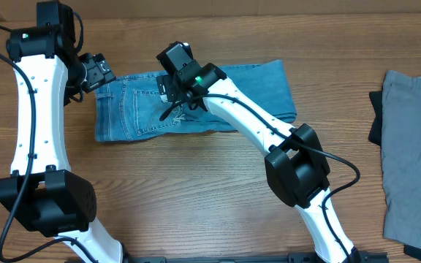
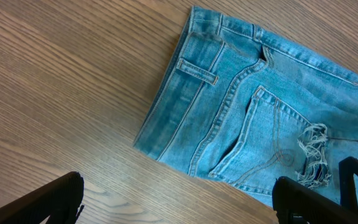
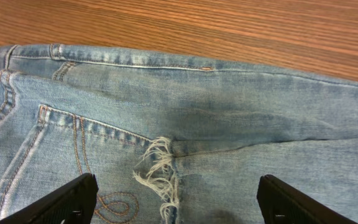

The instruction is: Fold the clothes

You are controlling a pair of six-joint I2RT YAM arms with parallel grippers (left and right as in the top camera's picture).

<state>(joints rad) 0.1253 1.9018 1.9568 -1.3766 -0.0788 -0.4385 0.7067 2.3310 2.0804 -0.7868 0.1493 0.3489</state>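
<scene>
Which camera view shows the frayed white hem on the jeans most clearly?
The right wrist view: the frayed hem lies close and central on the jeans, with its threads distinct. The left wrist view shows the hem smaller, near the right edge. In the overhead view the right gripper hides part of it.

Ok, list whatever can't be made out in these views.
Overhead: the right arm covers the middle of the jeans; the layers beneath are hidden.
Overhead: the grey garment is cut off by the right edge; the dark item at its left side shows too little to name.
Both wrist views: the jeans run past the frame edges, so their full outline is missing.
</scene>
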